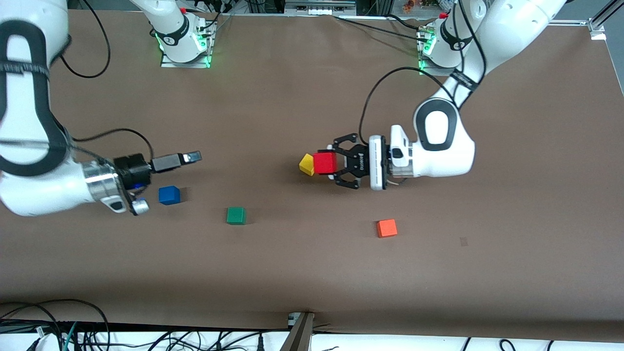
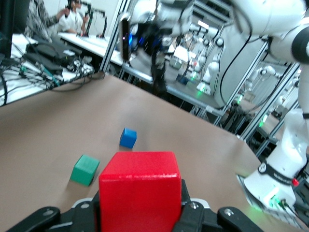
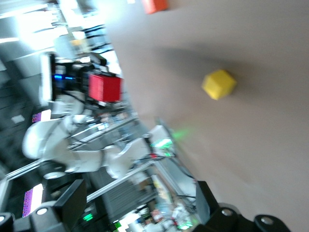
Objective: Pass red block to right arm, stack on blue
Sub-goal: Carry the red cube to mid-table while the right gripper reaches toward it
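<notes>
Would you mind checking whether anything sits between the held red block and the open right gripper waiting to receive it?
Nothing visible does. The left gripper holds the red block in the air, the right gripper is open over the table, and the yellow block lies below.

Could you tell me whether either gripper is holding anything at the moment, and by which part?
The left gripper holds the red block clamped by two opposite side faces, up over the table. The right gripper is open and holds nothing.

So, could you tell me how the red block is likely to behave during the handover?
The red block looks rigid: the left gripper holds it undeformed. Its flat faces probably suit the open right gripper. Being a cube, it shouldn't roll and should sit steadily on the blue cube.
</notes>
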Robot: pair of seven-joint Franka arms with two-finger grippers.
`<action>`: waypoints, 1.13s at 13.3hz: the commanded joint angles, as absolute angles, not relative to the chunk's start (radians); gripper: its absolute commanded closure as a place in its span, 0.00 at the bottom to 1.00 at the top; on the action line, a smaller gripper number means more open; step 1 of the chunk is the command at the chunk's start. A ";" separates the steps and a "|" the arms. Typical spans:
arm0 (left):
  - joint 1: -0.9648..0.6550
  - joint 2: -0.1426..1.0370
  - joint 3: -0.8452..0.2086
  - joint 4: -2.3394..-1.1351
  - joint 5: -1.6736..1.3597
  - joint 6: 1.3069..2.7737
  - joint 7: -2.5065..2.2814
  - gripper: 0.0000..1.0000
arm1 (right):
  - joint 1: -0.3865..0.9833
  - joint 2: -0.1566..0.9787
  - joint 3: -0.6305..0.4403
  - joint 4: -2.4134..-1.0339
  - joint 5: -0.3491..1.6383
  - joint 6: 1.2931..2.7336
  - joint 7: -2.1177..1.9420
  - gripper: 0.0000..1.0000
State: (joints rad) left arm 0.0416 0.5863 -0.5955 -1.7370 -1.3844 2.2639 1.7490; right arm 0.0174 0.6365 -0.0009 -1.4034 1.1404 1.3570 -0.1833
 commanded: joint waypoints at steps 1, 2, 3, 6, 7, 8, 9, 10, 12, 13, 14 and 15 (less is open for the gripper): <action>-0.006 0.705 -0.598 -1.622 -1.485 2.272 1.902 1.00 | 0.029 0.669 0.005 -1.478 1.299 1.376 -0.320 0.00; -0.029 0.736 -0.598 -1.582 -1.499 2.276 1.910 1.00 | 0.037 0.670 0.005 -1.526 1.349 1.385 -0.381 0.00; -0.061 0.745 -0.595 -1.565 -1.515 2.316 1.910 1.00 | 0.052 0.672 0.005 -1.584 1.403 1.405 -0.456 0.00; -0.129 0.753 -0.588 -1.523 -1.583 2.408 1.910 1.00 | 0.112 0.673 0.005 -1.660 1.531 1.472 -0.555 0.00; -0.136 0.765 -0.588 -1.511 -1.585 2.419 1.910 1.00 | 0.135 0.673 0.005 -1.663 1.561 1.508 -0.560 0.00; -0.149 0.773 -0.588 -1.502 -1.585 2.424 1.910 1.00 | 0.156 0.673 0.005 -1.677 1.604 1.546 -0.561 0.00; -0.156 0.775 -0.588 -1.502 -1.585 2.440 1.910 1.00 | 0.184 0.673 0.005 -1.689 1.652 1.571 -0.563 0.00; -0.172 0.776 -0.588 -1.502 -1.586 2.453 1.910 0.98 | 0.195 0.672 0.005 -1.698 1.684 1.589 -0.563 0.00; -0.184 0.778 -0.586 -1.494 -1.586 2.477 1.910 0.92 | 0.201 0.672 0.008 -1.704 1.695 1.595 -0.561 0.00; -0.184 0.787 -0.586 -1.490 -1.586 2.477 1.910 0.90 | 0.210 0.670 0.008 -1.706 1.704 1.601 -0.561 0.00; -0.184 0.788 -0.586 -1.489 -1.586 2.477 1.910 0.90 | 0.218 0.667 0.008 -1.710 1.709 1.611 -0.560 0.00; -0.183 0.790 -0.586 -1.489 -1.586 2.477 1.911 0.90 | 0.225 0.664 0.008 -1.716 1.710 1.624 -0.558 0.00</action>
State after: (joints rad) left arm -0.1677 0.7650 -0.5924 -1.5304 -1.5536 2.4691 1.8842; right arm 0.2103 0.7012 0.0068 -1.6661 1.6763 1.5925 -0.5380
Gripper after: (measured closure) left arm 0.441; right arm 0.000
